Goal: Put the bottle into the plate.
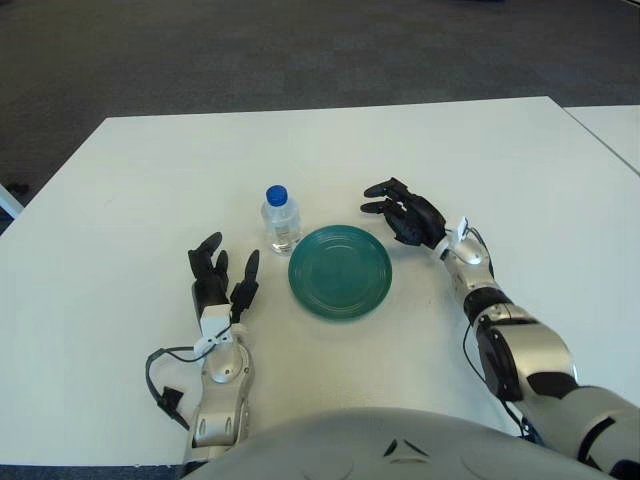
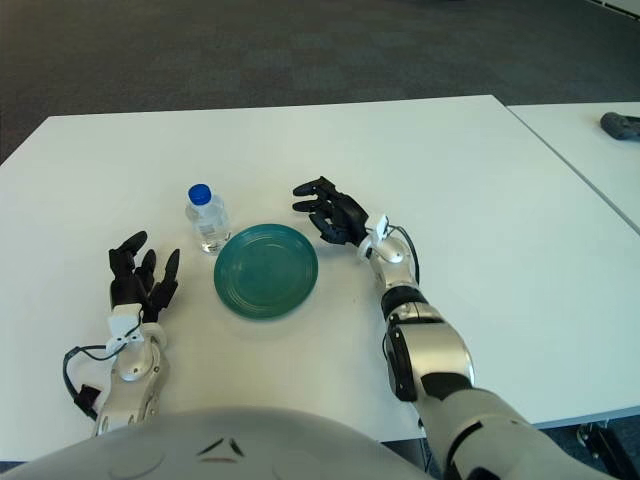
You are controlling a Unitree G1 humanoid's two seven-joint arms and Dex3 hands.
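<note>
White table point(image 1: 520, 150) over dark carpet point(image 1: 300, 50), with a second white table point(image 2: 590, 150) off to the right carrying a small dark object point(image 2: 621, 124). Green plate point(image 1: 340, 271) near the middle, nothing in it. Clear bottle point(image 1: 281, 220) with blue cap upright just beside the plate's far-left rim. Right hand point(image 1: 405, 211) beyond the plate's right edge, fingers partly closed, holding nothing. Left hand point(image 1: 220, 283) left of the plate, fingers apart, holding nothing.
</note>
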